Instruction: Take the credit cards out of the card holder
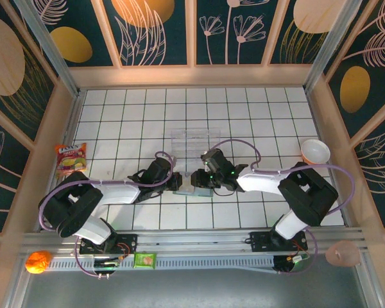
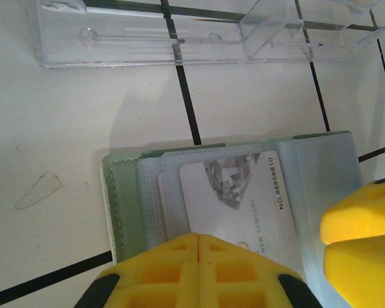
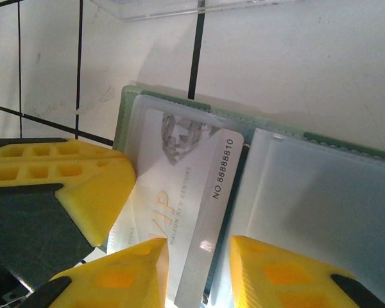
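The card holder [image 1: 203, 192] lies open on the white tiles between the two arms, a grey-green wallet [image 2: 124, 205] with frosted plastic sleeves. A white glossy credit card [image 2: 240, 202] with a diamond print and a number sticks out of the left panel's sleeve. My left gripper [image 2: 198, 239] is shut, its yellow tips together over the card's near edge. My right gripper [image 3: 199, 249] is open, its fingers either side of the card's [image 3: 189, 183] numbered edge, next to the holder's fold [image 3: 244, 160]. The left gripper's yellow finger [image 3: 93, 186] rests on the left panel.
A clear acrylic tray [image 1: 194, 142] lies just beyond the holder, also seen in the left wrist view [image 2: 179, 38]. A snack bag [image 1: 71, 158] is at the left wall and a white bowl [image 1: 315, 151] at the right. Wooden walls ring the tiles.
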You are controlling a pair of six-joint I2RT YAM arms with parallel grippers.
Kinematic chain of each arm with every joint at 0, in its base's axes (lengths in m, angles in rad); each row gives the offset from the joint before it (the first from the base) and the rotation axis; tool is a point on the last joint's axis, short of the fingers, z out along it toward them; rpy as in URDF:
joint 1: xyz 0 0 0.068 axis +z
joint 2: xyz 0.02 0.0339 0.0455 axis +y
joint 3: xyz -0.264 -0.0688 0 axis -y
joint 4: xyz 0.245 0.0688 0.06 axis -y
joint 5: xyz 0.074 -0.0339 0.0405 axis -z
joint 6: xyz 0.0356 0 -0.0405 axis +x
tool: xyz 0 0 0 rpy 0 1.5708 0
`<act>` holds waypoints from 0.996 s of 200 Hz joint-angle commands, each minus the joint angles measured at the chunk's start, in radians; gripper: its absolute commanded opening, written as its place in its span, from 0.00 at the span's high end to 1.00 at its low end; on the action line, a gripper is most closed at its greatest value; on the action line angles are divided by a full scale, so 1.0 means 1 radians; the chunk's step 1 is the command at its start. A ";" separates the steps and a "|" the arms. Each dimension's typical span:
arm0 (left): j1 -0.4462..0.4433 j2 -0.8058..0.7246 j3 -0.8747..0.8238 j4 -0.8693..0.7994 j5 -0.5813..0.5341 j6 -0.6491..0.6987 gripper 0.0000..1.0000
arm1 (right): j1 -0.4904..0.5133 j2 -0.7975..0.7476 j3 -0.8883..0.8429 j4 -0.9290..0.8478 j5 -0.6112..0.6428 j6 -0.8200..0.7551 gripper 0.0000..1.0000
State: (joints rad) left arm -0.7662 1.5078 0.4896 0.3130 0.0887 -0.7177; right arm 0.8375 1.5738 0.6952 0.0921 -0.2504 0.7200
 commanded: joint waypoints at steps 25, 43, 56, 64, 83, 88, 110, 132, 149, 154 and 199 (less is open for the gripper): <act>-0.005 -0.036 -0.078 -0.071 0.015 -0.017 1.00 | -0.009 0.031 -0.012 0.052 -0.056 0.021 0.69; -0.012 -0.047 -0.084 -0.071 0.018 -0.022 1.00 | -0.011 0.041 -0.011 0.052 -0.070 0.021 0.70; -0.017 -0.047 -0.084 -0.069 0.020 -0.024 1.00 | -0.010 0.046 -0.013 0.058 -0.084 0.024 0.70; -0.018 -0.042 -0.085 -0.066 0.022 -0.024 1.00 | -0.009 0.048 -0.013 0.058 -0.087 0.023 0.70; -0.019 -0.032 -0.083 -0.063 0.024 -0.027 1.00 | -0.006 0.043 -0.012 0.061 -0.092 0.019 0.73; -0.019 -0.032 -0.083 -0.063 0.023 -0.027 1.00 | -0.003 0.037 -0.010 0.059 -0.088 0.017 0.73; -0.019 -0.047 -0.088 -0.070 0.016 -0.028 1.00 | 0.004 0.002 0.007 0.027 -0.066 0.005 0.73; -0.019 -0.054 -0.093 -0.070 0.013 -0.029 1.00 | 0.012 -0.006 0.026 -0.013 -0.049 0.004 0.73; -0.019 -0.052 -0.095 -0.063 0.017 -0.033 1.00 | 0.014 0.014 0.023 -0.020 -0.052 0.013 0.73; -0.019 -0.052 -0.096 -0.060 0.019 -0.035 1.00 | 0.016 0.021 0.018 -0.018 -0.054 0.016 0.73; -0.018 -0.055 -0.102 -0.056 0.019 -0.036 1.00 | 0.018 0.074 -0.006 0.029 -0.078 0.038 0.73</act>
State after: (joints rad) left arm -0.7784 1.4460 0.4187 0.3378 0.0959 -0.7444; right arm 0.8471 1.6161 0.6998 0.1093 -0.3168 0.7429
